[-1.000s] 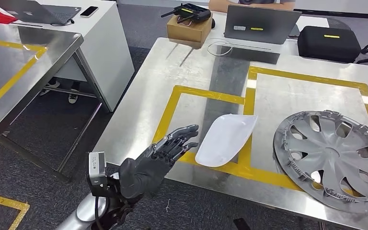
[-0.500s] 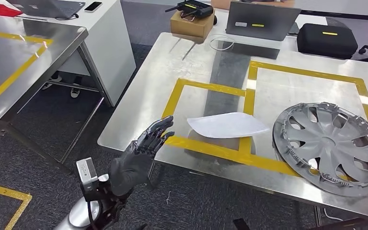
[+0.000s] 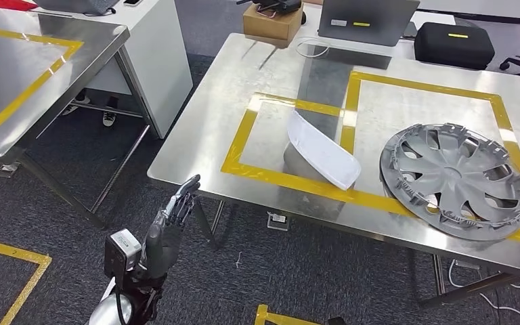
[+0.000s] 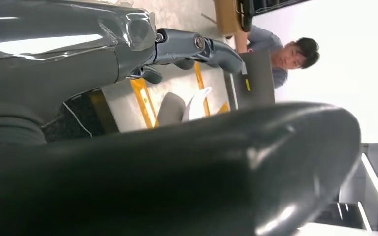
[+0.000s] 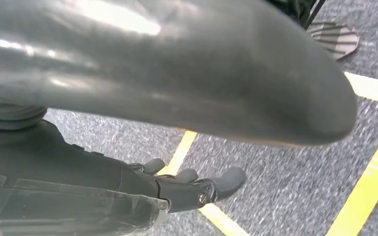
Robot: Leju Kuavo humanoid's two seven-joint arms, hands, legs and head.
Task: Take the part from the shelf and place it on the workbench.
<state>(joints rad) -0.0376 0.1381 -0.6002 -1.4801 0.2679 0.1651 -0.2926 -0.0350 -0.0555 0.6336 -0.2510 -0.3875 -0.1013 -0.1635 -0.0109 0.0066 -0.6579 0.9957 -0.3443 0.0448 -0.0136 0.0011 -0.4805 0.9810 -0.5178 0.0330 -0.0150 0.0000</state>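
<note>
The white part [image 3: 321, 150] is seen lying on the bench [image 3: 244, 81] inside the yellow-taped square — up and right of the left hand [image 3: 166, 227], whose fingers [image 3: 184, 193] are extended, nothing held

Steel workbench [image 3: 244, 88], yellow tape outlines, white part [image 3: 321, 150], silver hubcap [image 3: 455, 179], cardboard box [image 3: 272, 22]

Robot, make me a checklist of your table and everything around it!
Surface: steel workbench, yellow tape boxes.
Job's things: white part lies in the small box, one end on the tape.
Clutter: hubcap, laptop, cardboard box, black case.
Hands: left hand empty, fingers straight, off the bench edge; right hand empty over the floor.
Cables: white loop by the laptop.
Surroundings: second steel table, white desk, person behind the laptop.
</note>
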